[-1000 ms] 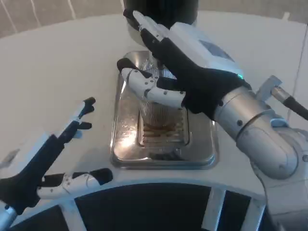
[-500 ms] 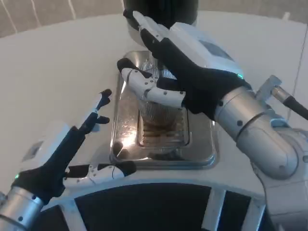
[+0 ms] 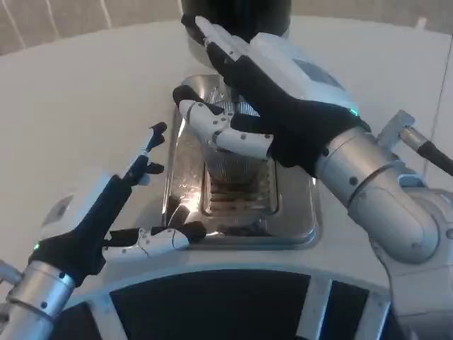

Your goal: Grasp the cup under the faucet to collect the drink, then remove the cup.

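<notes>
A clear ribbed cup (image 3: 230,168) stands on the grille of the steel drip tray (image 3: 297,212), under the dark dispenser (image 3: 237,13). My right hand (image 3: 283,106) hovers open above the cup: the thumb crosses over its front and the long fingers reach past its rim toward the dispenser. The cup's rim and the faucet are hidden behind that hand. My left hand (image 3: 106,212) is open at the tray's front left corner, fingers spread, with its thumb tip close to the tray's edge.
The white table (image 3: 85,92) spreads wide to the left and behind. Its front edge curves just below the tray, with a dark gap (image 3: 212,304) and white struts beneath. A cable fitting (image 3: 400,127) sticks out of my right forearm.
My left hand has moved to the right, from the table's front left toward the tray's corner. The right hand and the cup have not moved.
</notes>
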You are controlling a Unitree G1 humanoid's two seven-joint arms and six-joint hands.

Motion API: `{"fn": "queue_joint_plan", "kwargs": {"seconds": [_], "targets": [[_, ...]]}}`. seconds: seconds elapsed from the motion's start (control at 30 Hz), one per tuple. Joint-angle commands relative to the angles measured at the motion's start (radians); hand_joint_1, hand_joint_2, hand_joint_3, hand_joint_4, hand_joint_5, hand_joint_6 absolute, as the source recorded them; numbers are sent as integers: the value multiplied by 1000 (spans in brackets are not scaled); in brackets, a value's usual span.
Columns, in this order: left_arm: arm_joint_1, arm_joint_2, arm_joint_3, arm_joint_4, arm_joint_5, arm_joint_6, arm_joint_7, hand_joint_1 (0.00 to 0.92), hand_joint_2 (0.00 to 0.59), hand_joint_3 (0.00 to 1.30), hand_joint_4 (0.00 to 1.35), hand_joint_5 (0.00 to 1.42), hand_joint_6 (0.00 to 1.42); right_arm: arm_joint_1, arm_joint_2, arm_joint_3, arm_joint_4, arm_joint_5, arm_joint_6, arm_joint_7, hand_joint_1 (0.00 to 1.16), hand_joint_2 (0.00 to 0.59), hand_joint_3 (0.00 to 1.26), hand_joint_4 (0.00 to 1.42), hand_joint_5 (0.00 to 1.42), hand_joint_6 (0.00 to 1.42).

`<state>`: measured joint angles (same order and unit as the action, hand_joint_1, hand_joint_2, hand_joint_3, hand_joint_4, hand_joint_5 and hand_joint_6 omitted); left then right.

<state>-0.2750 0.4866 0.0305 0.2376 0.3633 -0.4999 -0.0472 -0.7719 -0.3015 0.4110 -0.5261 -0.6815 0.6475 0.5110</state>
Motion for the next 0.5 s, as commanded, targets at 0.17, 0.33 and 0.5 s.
{"fn": "queue_joint_plan", "kwargs": {"seconds": [0.17,0.33,0.5], "targets": [[-42,-22,-30,49,22,26,31,325,45,0,0,239,290,19,9,28,0,19,-13,52,210,508,0,0,0,0],[-72,-32,-47,79,33,31,46,325,45,0,0,239,290,21,9,25,-3,16,-11,54,210,508,0,0,0,0],[-111,-43,-61,124,43,36,61,325,45,0,0,239,290,25,7,23,-6,13,-10,59,210,508,0,0,0,0]]}}
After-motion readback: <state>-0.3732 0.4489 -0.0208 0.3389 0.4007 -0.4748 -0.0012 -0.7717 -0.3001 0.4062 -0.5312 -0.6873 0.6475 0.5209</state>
